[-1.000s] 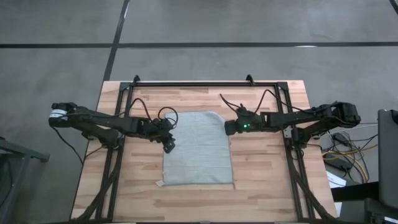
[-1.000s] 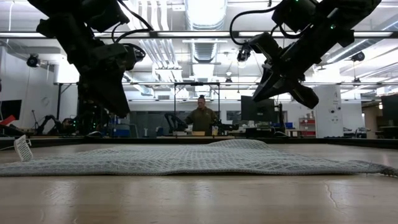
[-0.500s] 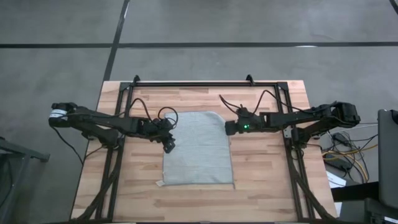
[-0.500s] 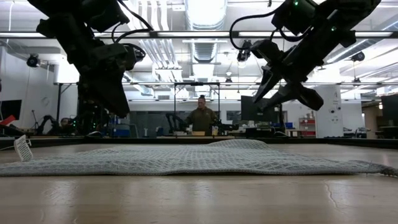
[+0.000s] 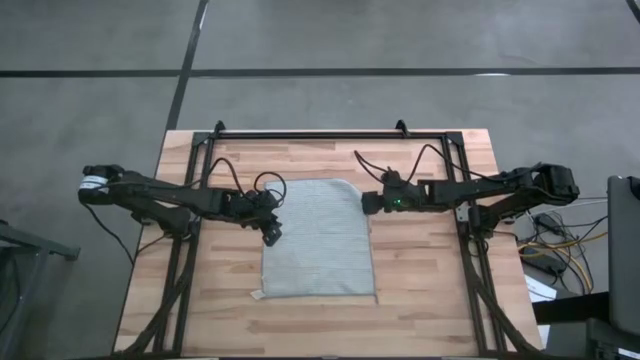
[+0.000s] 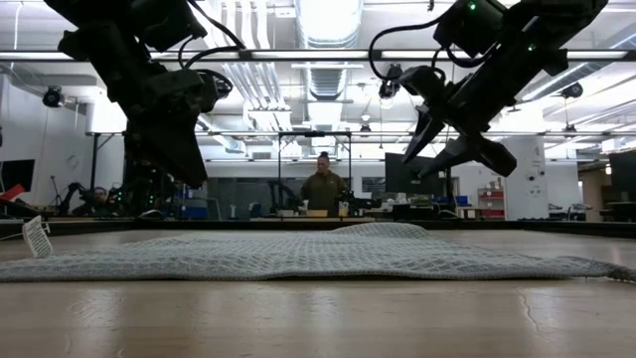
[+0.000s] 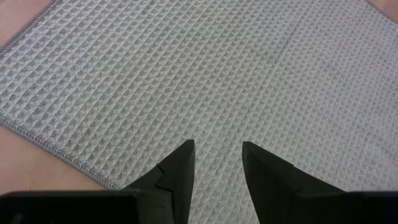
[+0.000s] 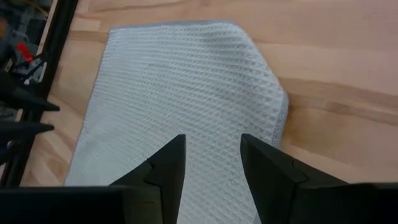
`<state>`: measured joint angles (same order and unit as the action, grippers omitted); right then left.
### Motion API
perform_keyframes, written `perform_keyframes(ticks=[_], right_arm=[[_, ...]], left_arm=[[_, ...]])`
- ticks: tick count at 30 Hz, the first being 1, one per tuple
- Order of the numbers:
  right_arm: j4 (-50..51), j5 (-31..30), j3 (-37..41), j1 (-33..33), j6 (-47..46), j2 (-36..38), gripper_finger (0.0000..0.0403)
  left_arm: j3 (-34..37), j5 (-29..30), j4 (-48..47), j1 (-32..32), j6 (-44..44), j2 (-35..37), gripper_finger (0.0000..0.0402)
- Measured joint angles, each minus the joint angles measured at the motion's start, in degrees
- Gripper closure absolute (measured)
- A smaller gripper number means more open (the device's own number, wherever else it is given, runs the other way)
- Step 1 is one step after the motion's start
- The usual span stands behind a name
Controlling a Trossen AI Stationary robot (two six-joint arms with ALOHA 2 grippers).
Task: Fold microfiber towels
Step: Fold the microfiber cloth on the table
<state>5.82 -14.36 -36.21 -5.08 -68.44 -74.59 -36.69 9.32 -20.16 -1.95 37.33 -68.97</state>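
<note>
The grey-green microfiber towel (image 5: 318, 238) lies flat on the wooden table (image 5: 420, 270), with its small white tag (image 5: 258, 296) sticking out at the near left corner. Its far right corner (image 8: 273, 93) is rounded and bulges up slightly (image 6: 383, 229). My left gripper (image 5: 272, 232) hangs open above the towel's left edge (image 7: 56, 146), clear of the cloth. My right gripper (image 5: 366, 203) hangs open above the towel's right edge near that far corner, with nothing between its fingers (image 8: 211, 155). In the low view both grippers (image 6: 184, 164) (image 6: 447, 149) stand well above the cloth.
Black frame rails (image 5: 330, 133) run along the table's far edge and down both sides under the arms. Bare wood shows left, right and near of the towel. A person (image 6: 323, 187) sits in the room far behind the table.
My right gripper has opened while staying above the towel's far right part, its fingers spreading apart and tipping slightly. The towel has lain still.
</note>
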Motion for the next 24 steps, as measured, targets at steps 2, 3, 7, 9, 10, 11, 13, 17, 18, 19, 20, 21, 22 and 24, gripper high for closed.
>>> perform_keyframes(ticks=[2, 3, 7, 9, 10, 11, 13, 17, 18, 19, 20, 21, 22, 24], right_arm=[[0.02, -0.81, 0.0, -0.03, -1.32, -0.38, 0.0252], [0.29, -0.8, 0.0, -0.17, -2.57, -0.51, 0.0252], [0.85, -0.77, 0.06, -0.2, -7.45, -1.9, 0.0252], [0.86, -0.5, 0.24, -0.2, -9.84, -2.83, 0.0252], [0.74, -0.36, 0.25, -0.2, -10.73, -3.23, 0.0252], [0.68, -0.32, 0.32, -0.2, -11.1, -3.49, 0.0252], [0.68, -0.31, 0.45, -0.2, -11.28, -3.69, 0.0252], [-1.45, -0.21, 1.6, -0.32, -11.87, -3.89, 0.0252], [-2.46, -0.12, 2.19, -0.38, -12.79, -3.89, 0.0252], [-3.76, -0.06, 3.03, -0.45, -13.78, -3.89, 0.0252], [-5.37, 0.23, 4.11, -0.57, -14.62, -3.87, 0.0252], [-7.41, 0.71, 5.38, -0.69, -15.44, -3.87, 0.0252], [-9.77, 1.0, 6.74, -0.8, -15.96, -3.91, 0.0252], [-15.48, 1.29, 9.62, -0.95, -16.95, -3.91, 0.0252]], left_arm=[[0.0, 0.0, 0.0, 0.01, 0.0, 0.0, 0.0264], [0.0, 0.0, 0.0, 0.01, -0.01, 0.0, 0.0264], [0.0, 0.0, 0.0, 0.01, -0.01, -0.02, 0.0264], [0.02, 0.0, 0.02, 0.0, 0.0, -0.02, 0.0264], [0.03, 0.0, 0.01, 0.01, -0.01, -0.02, 0.0264], [0.07, 0.0, -0.01, 0.0, -0.01, -0.02, 0.0264], [0.07, 0.0, 0.02, 0.01, 0.01, -0.02, 0.0264], [0.07, 0.0, -0.02, 0.01, -0.01, -0.02, 0.0264], [0.07, 0.0, 0.0, 0.01, 0.01, -0.02, 0.0264], [0.07, 0.0, 0.0, 0.01, -0.01, -0.02, 0.0264], [0.07, 0.0, -0.01, 0.0, -0.01, -0.02, 0.0264], [0.07, 0.0, 0.0, 0.0, -0.01, -0.02, 0.0264], [0.07, 0.0, -0.01, 0.01, 0.0, -0.02, 0.0264], [0.07, 0.0, 0.01, -0.01, 0.0, -0.02, 0.0264]])
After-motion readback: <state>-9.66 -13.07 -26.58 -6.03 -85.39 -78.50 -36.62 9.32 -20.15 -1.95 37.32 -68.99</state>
